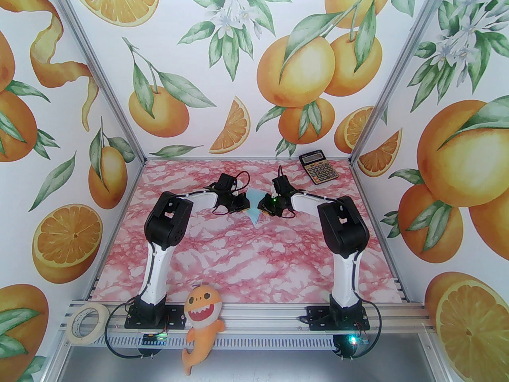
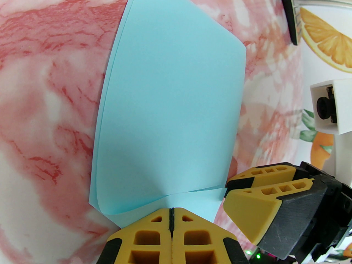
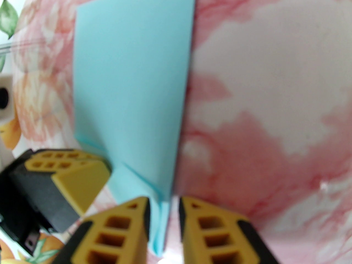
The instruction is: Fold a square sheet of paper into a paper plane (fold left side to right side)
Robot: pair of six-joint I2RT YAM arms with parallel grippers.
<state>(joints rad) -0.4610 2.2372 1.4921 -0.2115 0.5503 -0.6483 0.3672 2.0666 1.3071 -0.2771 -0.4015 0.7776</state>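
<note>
The square sheet of paper (image 1: 253, 214), pale light-blue, lies doubled over on the pink marbled table (image 1: 254, 253) between both arms. In the left wrist view the paper (image 2: 170, 106) shows two layers, with the upper one curling up at its near edge. My left gripper (image 2: 172, 212) is shut, its tips over the lower layer's near edge; I cannot tell whether it pinches the paper. My right gripper (image 3: 164, 202) stands slightly open, the paper's (image 3: 132, 78) folded edge running into the gap between its fingers. In the top view the left gripper (image 1: 243, 206) and right gripper (image 1: 261, 207) almost face each other.
A black-and-gold calculator (image 1: 319, 168) lies at the table's back right. An orange plush shark (image 1: 203, 320) and a roll of tape (image 1: 86, 322) sit on the front rail by the arm bases. Orange-patterned walls close in the table on three sides.
</note>
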